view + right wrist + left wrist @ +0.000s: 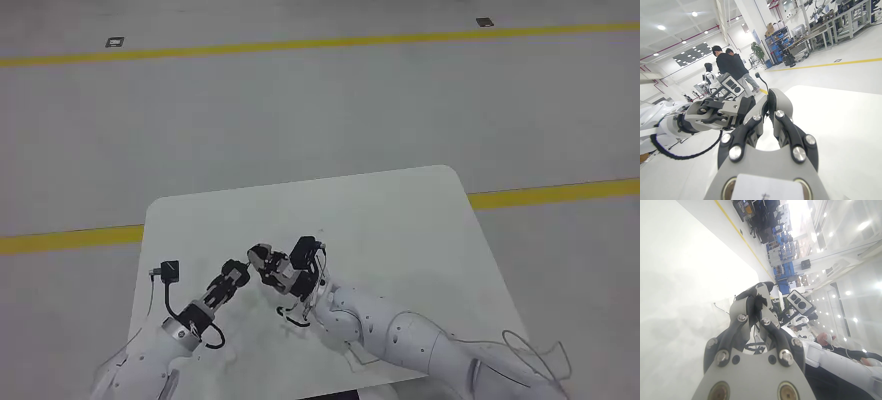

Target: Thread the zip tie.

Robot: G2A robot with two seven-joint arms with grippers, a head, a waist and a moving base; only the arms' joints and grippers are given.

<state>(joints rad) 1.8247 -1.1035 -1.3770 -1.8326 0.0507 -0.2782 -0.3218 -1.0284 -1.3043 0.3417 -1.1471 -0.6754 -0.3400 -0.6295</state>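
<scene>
The black zip tie stands up from the right gripper, whose jaws are closed on its strap; the head end curves free above the fingertips. The left gripper sits just beside the right one, tip to tip. Its jaws are pressed together with something dark between the pads, and it cannot be made out whether that is the tie. From above, the left gripper and the right gripper meet above the table's left part, each arm coming in from its own side. Beyond the table, a yellow line crosses the pale floor.
</scene>
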